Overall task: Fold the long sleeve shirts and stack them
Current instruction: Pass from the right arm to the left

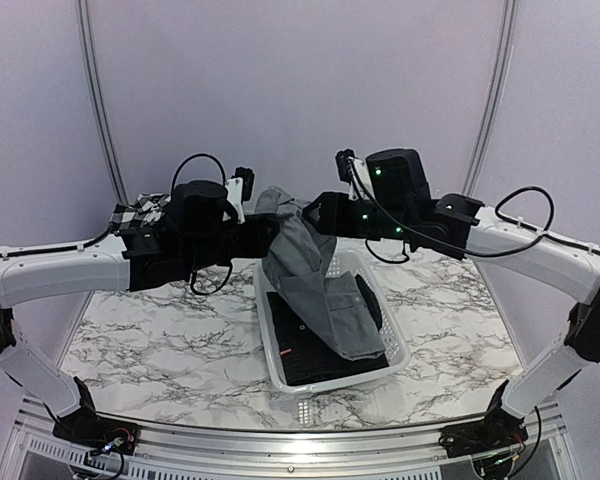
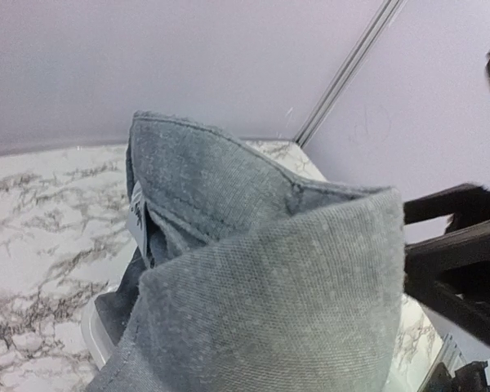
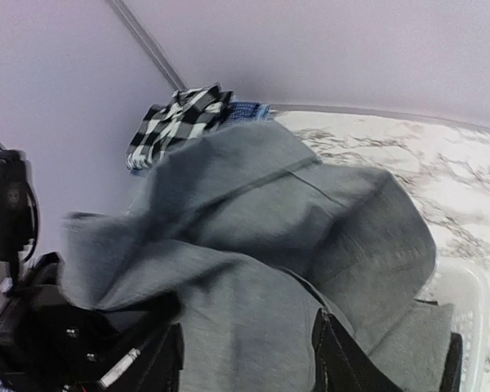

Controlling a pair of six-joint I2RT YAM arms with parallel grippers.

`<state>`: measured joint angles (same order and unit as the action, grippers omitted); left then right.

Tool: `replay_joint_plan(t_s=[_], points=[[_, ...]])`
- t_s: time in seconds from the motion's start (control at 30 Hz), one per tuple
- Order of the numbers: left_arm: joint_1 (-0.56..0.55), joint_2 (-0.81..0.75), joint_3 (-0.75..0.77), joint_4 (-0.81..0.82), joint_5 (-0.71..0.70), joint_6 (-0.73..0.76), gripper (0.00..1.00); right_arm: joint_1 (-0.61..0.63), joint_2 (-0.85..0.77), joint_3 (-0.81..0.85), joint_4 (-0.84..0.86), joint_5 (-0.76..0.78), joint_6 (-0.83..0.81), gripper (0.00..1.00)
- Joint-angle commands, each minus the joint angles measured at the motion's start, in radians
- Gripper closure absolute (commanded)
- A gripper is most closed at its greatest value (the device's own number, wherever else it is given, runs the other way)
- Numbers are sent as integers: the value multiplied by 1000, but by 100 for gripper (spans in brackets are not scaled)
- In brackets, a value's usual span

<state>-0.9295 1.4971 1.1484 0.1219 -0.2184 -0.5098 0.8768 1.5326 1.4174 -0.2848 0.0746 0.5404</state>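
**Grey shirt held aloft between both arms, over the basket**

Top view: grey shirt (image 1: 305, 270) hangs between the left end effector (image 1: 265, 232) and the right end effector (image 1: 315, 212). Its lower end drapes into the white basket (image 1: 267, 335) on the marble bench (image 1: 160, 340). A dark charcoal shirt (image 1: 320, 362) lies in the basket bottom, partly covered by the grey one. The checked shirt (image 1: 140, 212) sits at the far left of the bench, half hidden behind the left arm.

Left wrist view: the grey cloth (image 2: 269, 278) fills the middle and lower part of the frame and hides the fingers. This end effector is closed, with the shirt bunched at it. A basket corner (image 2: 98, 327) shows below the cloth.

Right wrist view only: a blue shirt (image 3: 249, 109) lies just beside the checked one (image 3: 175, 122), against the back wall; the top view does not show the blue. The right end effector (image 3: 249, 359) has its fingers (image 3: 343, 359) standing apart, with grey cloth (image 3: 269, 245) lying across the gap. Cannot tell whether they press on it. Basket rim (image 3: 465, 302) is at the right edge.
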Motion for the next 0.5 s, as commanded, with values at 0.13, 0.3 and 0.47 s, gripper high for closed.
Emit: replay_joint_plan(t_s=[0.13,0.3,0.47], points=[[2,-58,281,20,-73,193,100,-155,-219,-228,-85,89,-26,24],[7,3,506,-32,-63,278,100,-232,-290,-356,-121,102,-63,17],[9,20,650,-43,-55,319,100,-234,-289,-433,-141,107,-74,14]])
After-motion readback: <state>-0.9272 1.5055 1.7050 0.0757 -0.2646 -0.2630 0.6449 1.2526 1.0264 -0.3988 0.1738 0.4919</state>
